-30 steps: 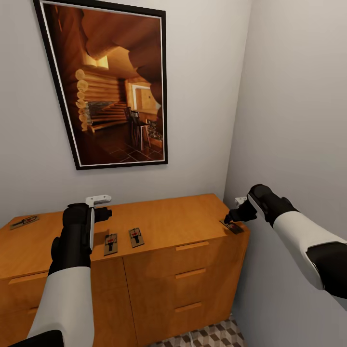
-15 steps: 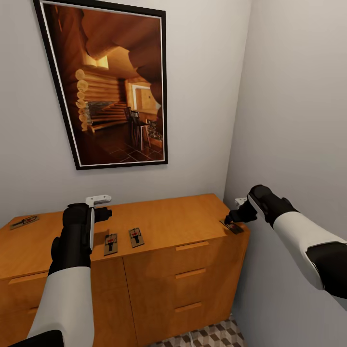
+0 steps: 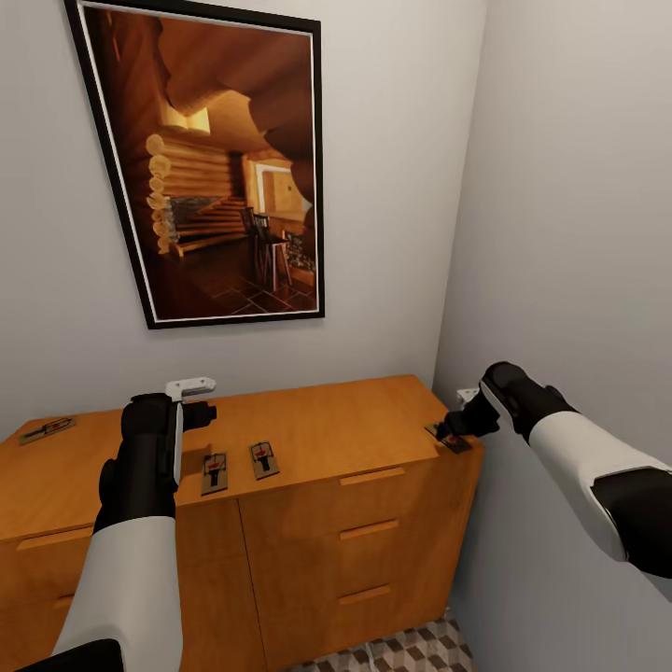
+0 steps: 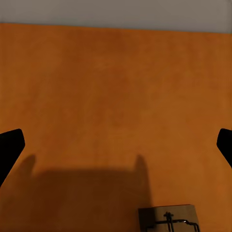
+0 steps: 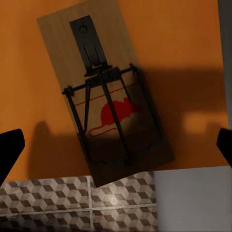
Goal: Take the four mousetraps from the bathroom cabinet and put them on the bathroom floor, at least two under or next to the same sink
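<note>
Four mousetraps lie on the orange-brown cabinet (image 3: pixel 317 439): one at its far left (image 3: pixel 47 430), two side by side in the middle (image 3: pixel 215 473) (image 3: pixel 265 459), and one on the right corner (image 3: pixel 450 439). My right gripper (image 3: pixel 455 425) hangs open just above that corner mousetrap (image 5: pixel 106 96), which juts slightly past the cabinet's edge. The black fingertips (image 5: pixel 9 150) stand wide on either side of it. Behind the middle traps, my left gripper (image 3: pixel 198 403) is open over bare cabinet top (image 4: pixel 116 96), and one mousetrap's end (image 4: pixel 169 220) shows at the frame edge.
A large framed picture (image 3: pixel 210 163) of a log cabin hangs on the wall behind the cabinet. A grey side wall (image 3: pixel 579 233) runs close along my right arm. Cube-patterned floor tiles (image 3: pixel 401 649) show below the cabinet's right end, and again as floor tiles (image 5: pixel 72 203) past the cabinet's edge.
My right gripper has sunk a little toward the corner mousetrap. The left arm and the traps have not moved.
</note>
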Controlling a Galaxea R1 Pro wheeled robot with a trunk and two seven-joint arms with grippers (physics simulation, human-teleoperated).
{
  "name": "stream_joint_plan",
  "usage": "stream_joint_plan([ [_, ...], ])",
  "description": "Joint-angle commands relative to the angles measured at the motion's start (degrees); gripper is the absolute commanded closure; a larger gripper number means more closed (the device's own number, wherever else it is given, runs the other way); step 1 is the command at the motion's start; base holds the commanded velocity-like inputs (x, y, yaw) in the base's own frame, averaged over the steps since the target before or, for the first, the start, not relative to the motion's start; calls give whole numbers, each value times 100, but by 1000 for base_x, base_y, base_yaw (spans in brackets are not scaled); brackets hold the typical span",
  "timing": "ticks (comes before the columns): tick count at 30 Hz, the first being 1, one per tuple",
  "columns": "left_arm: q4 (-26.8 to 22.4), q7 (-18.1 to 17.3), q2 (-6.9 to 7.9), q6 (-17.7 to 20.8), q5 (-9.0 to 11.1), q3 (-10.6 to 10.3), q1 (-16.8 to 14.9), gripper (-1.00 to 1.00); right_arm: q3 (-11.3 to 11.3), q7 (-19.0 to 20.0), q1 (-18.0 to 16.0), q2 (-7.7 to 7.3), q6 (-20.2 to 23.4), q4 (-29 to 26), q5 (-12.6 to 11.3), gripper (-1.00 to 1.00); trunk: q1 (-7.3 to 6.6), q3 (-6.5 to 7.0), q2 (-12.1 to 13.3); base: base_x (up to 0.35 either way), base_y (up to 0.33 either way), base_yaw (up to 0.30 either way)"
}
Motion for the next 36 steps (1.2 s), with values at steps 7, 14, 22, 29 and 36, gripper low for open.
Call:
stream_joint_plan([
  [7,-6,-48,-6,16,-49,13,-6,-100,35,25,-4,-6,18,57,-6,-100,0,-7,-4,0,0,0],
  [14,-6,-48,-6,16,-49,13,-6,-100,34,22,-5,-7,18,70,-6,-100,0,-7,-4,0,0,0],
  [22,-6,-48,-6,16,-49,13,-6,-100,31,14,-4,-4,18,76,-6,-100,0,-7,-4,0,0,0],
  [29,-6,-48,-6,16,-49,13,-6,-100,37,-3,-4,-2,18,80,-6,-100,0,-7,-4,0,0,0],
  [36,-6,-53,-6,16,-49,13,-6,-100,34,-14,-5,9,18,81,-1,-100,0,-7,-4,0,0,0],
])
